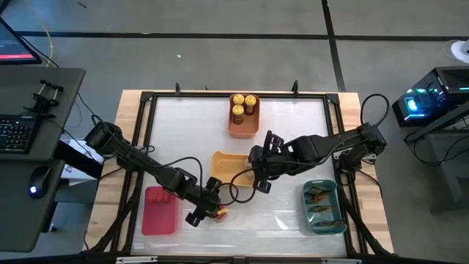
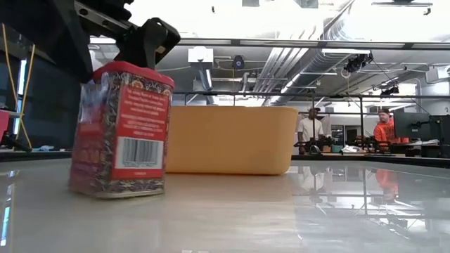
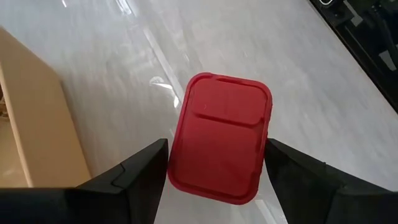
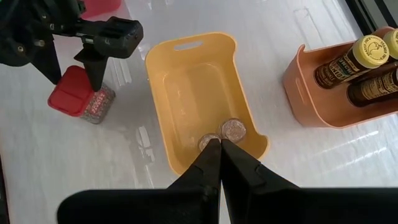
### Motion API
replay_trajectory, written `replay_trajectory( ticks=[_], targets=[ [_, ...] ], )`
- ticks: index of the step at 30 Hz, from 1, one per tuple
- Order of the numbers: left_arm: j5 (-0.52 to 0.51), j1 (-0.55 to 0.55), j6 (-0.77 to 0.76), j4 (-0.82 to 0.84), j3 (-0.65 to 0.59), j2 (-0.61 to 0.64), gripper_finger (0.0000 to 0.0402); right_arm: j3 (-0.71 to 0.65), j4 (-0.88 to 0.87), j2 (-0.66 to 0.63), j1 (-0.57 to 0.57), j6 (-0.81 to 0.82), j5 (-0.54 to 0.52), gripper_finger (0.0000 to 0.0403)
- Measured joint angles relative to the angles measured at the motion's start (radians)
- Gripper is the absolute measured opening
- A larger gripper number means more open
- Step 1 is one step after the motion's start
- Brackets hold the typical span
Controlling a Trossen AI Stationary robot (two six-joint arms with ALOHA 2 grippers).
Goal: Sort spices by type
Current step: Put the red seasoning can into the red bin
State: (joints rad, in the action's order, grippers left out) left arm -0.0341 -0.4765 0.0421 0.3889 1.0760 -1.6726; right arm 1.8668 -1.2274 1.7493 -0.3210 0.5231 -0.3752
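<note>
Red blocky spice tin (image 3: 222, 138) between spread left gripper (image 3: 214, 171) fingers, ungripped, outside red plastic bin (image 1: 160, 210). Other spices binned. Right gripper (image 4: 219, 149) shut, empty.

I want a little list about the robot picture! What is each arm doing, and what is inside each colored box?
Left gripper: fingers open on either side of the red blocky tin with a red lid, which stands on the table beside the red plastic bin
Right gripper: fingers shut, holding nothing, over the yellow plastic bin
Yellow bin: two short round jars
Orange plastic bin: three yellow-lidded round jars
Teal plastic bin: flat brownish packets
Red bin: red-lidded tins
</note>
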Motion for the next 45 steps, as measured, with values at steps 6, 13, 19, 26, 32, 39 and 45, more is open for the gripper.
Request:
replay_trajectory(
  ticks=[6,13,19,26,32,39,45],
  targets=[
    [-0.001,0.013,0.031,0.001,0.0,0.0,0.0251,0.0,0.017,0.0,0.0,-0.005,0.0,0.0],
    [0.012,0.042,0.033,0.0,0.0,0.0,0.0251,0.0,0.028,0.0,0.0,-0.005,0.0,0.0],
    [0.051,0.054,0.032,-0.003,0.002,-0.021,0.0251,0.0,0.029,0.0,0.0,-0.004,0.0,0.0],
    [0.047,0.057,0.013,-0.019,0.002,-0.047,0.0251,0.0,0.042,0.0,0.0,-0.004,0.0,0.0],
    [0.047,0.057,0.013,-0.022,0.002,-0.047,0.0242,0.0,0.043,0.0,0.0,-0.005,0.0,0.0],
    [0.05,0.064,0.012,-0.012,0.001,-0.014,0.0184,0.0,0.043,0.0,0.0,-0.007,-0.001,0.0],
    [0.048,0.086,-0.039,0.13,0.001,0.164,0.0184,0.0,0.054,0.0,0.0,-0.051,-0.049,0.0]
  ],
)
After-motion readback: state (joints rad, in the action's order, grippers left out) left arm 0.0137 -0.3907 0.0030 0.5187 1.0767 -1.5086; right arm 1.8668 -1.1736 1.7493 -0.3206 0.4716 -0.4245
